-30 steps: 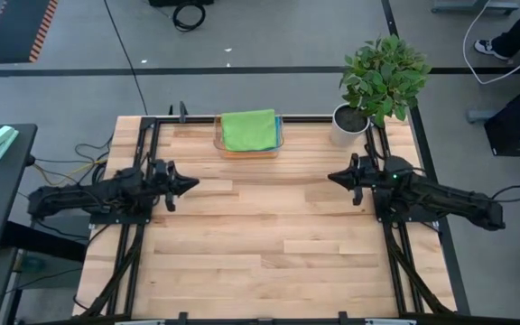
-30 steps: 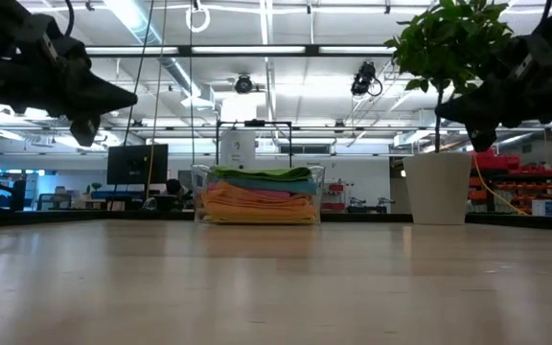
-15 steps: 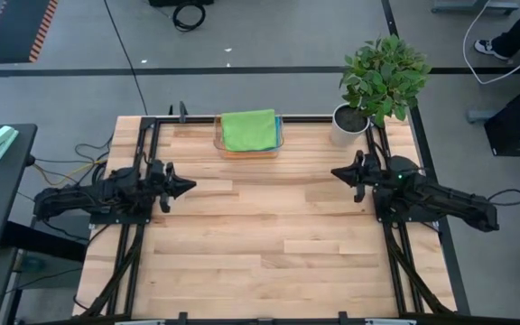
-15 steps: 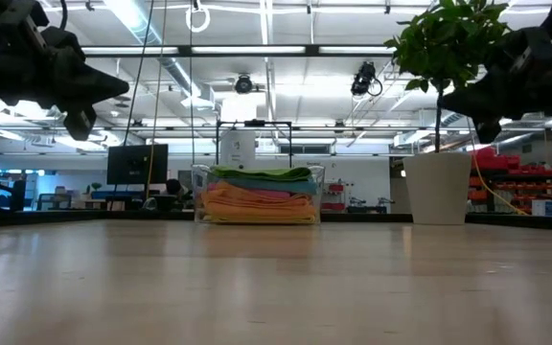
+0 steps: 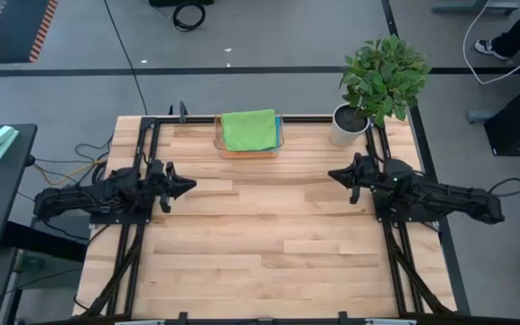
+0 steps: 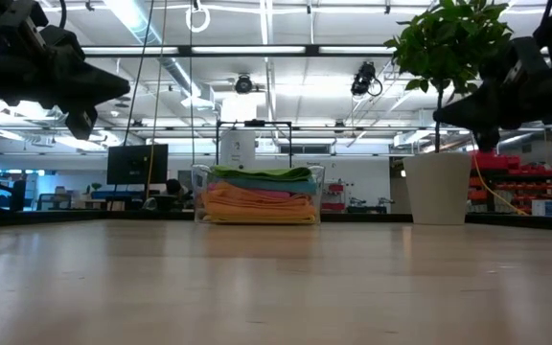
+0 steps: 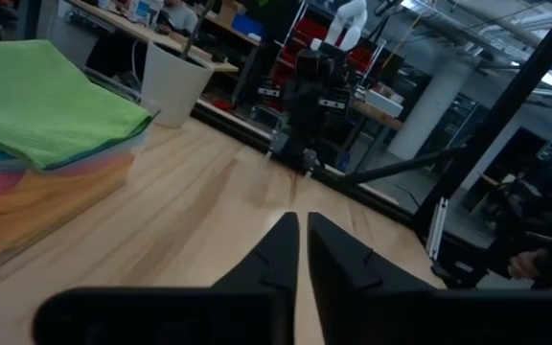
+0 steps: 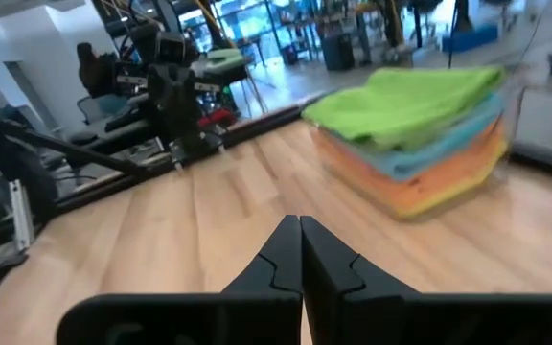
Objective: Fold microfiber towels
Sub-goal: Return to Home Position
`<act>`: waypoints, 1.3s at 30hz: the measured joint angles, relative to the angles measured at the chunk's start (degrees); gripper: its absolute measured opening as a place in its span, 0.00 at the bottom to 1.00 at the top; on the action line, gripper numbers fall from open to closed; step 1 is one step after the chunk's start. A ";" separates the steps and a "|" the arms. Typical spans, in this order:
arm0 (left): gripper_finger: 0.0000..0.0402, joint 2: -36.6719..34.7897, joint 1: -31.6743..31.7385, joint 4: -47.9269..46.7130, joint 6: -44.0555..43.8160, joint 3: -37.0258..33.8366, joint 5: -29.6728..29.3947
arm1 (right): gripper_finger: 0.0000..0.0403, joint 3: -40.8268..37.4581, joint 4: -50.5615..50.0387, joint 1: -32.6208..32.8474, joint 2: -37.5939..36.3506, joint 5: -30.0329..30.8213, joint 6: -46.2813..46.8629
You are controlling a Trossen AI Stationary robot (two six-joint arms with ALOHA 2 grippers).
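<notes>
1. Left arm: lies stretched out low along the left side of the table (image 5: 269, 244), forearm roughly level, wrist pointing right toward the middle.
2. Left gripper (image 5: 188, 185): hangs above the boards, clear of the wood in the low view (image 6: 123, 89). Fingers drawn together with only a thin slit between them in its wrist view (image 7: 301, 224); holds nothing.
3. Right arm: mirrors that pose on the right side, elbow out past the table's right edge, wrist pointing left.
4. Right gripper (image 5: 333, 177): raised off the table, just near of the white pot (image 5: 345, 127) of the plant (image 5: 384, 72). Fingers pressed together (image 8: 300, 226); holds nothing.
5. Grippers face each other across the bare middle of the table, well apart.
6. Microfiber towels (image 5: 249, 131): stacked folded in the clear tray (image 6: 199, 199) at the far edge of the table, about centred between the arms.
7. Stack order as seen from the low view (image 6: 260, 196): green towel (image 8: 405, 96) on top, a blue layer just under it, orange and pinkish layers below. Exact count cannot be told.
8. Green towel slightly overhangs the stack in the left wrist view (image 7: 41, 105).
9. Both grippers well apart from the tray, on its near side.
</notes>
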 joint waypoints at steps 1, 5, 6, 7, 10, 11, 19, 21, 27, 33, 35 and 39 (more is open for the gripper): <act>0.09 0.00 0.00 0.10 -0.02 0.00 -0.03 | 0.01 0.00 0.00 0.13 0.49 0.00 1.03; 0.15 0.00 0.00 0.19 -0.04 0.00 -0.07 | 0.01 0.00 0.01 0.10 1.82 -0.01 3.53; 0.16 0.00 0.00 0.19 -0.04 0.00 -0.07 | 0.01 0.00 0.00 0.08 2.03 -0.01 3.51; 0.17 0.00 0.02 0.19 -0.02 0.00 -0.07 | 0.01 0.00 0.00 0.07 2.11 -0.01 3.38; 0.19 0.00 0.02 0.21 -0.03 0.00 -0.07 | 0.01 0.00 0.00 0.07 2.07 -0.01 3.05; 0.20 0.00 0.04 0.21 -0.02 0.00 -0.06 | 0.01 0.00 0.00 0.07 2.05 -0.01 3.05; 0.20 0.00 0.04 0.23 -0.02 0.00 -0.07 | 0.01 0.00 0.00 0.07 2.07 -0.01 3.04; 0.19 0.00 0.04 0.23 -0.03 0.00 -0.07 | 0.01 0.00 0.00 0.07 2.06 -0.01 3.03; 0.18 0.00 0.04 0.25 0.00 0.00 -0.07 | 0.01 0.00 0.00 0.07 2.06 -0.03 3.03; 0.21 0.00 0.04 0.25 -0.02 0.00 -0.07 | 0.01 0.00 0.00 0.07 2.05 -0.03 3.01; 0.21 0.00 0.04 0.25 0.00 0.00 -0.07 | 0.01 0.00 0.00 0.07 2.07 -0.03 3.01; 0.20 0.00 0.04 0.25 0.00 0.02 -0.07 | 0.01 0.00 0.00 0.07 2.07 -0.03 3.01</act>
